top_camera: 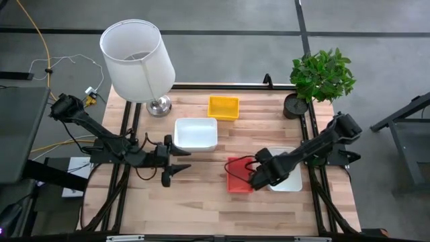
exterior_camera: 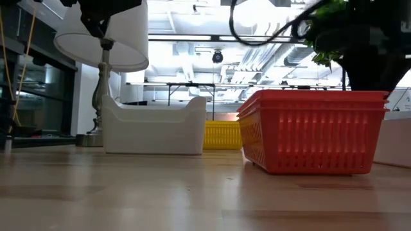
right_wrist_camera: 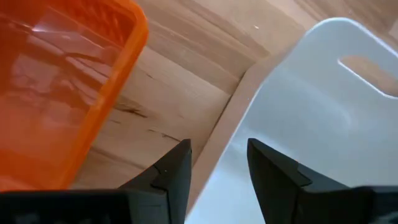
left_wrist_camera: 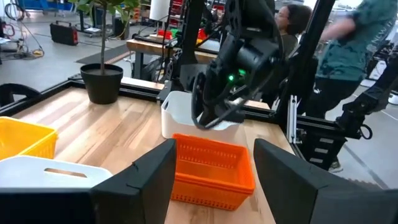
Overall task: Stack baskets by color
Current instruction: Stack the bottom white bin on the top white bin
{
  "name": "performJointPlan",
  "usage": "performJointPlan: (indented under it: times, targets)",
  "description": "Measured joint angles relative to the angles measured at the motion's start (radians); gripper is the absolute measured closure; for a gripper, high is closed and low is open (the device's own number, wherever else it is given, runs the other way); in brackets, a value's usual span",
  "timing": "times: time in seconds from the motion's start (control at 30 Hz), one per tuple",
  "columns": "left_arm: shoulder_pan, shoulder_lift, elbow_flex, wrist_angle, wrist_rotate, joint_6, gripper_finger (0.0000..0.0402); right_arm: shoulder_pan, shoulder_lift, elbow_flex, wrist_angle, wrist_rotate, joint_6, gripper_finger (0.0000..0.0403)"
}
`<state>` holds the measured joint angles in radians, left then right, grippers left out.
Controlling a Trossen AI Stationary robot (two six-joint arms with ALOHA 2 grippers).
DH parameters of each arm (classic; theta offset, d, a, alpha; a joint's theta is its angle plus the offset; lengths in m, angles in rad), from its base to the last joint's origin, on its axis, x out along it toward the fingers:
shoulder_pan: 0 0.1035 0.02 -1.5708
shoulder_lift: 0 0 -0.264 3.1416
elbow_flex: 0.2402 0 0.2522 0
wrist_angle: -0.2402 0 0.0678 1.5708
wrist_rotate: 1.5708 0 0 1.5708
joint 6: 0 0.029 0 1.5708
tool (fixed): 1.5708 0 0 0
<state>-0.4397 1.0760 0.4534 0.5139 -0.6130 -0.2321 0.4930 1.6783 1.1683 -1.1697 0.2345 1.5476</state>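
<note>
Using the lamp at the table's back-left corner as the anchor. Just below and slightly to its right, the left gripper hangs over bare wood, jaws open with nothing in them; in the left wrist view you can see straight through the gap to the red basket. Right of the lamp's base is a white basket, and just right of that, further back, sits the yellow basket. From the low view the white one stands in front of the yellow one.

Far across from the lamp, toward the front right, the red basket sits just beside a second white basket. The right gripper hovers right over the seam between those two. Its jaws are apart, straddling the white basket's near rim, not clamped on anything as far as I can see.

The potted plant sits in the back-right corner, opposite the lamp.
</note>
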Motion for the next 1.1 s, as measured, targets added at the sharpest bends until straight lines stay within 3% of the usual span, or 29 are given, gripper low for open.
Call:
performJointPlan:
  times: [0.4, 0.87, 1.0, 1.1]
  targets:
    - [-0.017, 0.000, 0.000, 0.000, 0.026, 0.018, 0.0197, -0.001, 0.112, 0.000, -0.055, 0.003, -0.002, 0.0260]
    - [-0.026, 0.000, 0.000, 0.004, 0.025, 0.018, 0.0197, -0.001, 0.118, -0.102, 0.004, -0.008, 0.023, 0.0262]
    - [-0.027, -0.004, 0.000, 0.006, 0.026, 0.018, 0.0197, -0.001, 0.118, -0.105, 0.007, -0.005, 0.014, 0.0286]
    - [-0.029, -0.010, 0.000, 0.005, 0.033, 0.018, 0.0197, -0.001, 0.118, -0.105, 0.008, -0.005, -0.003, 0.0330]
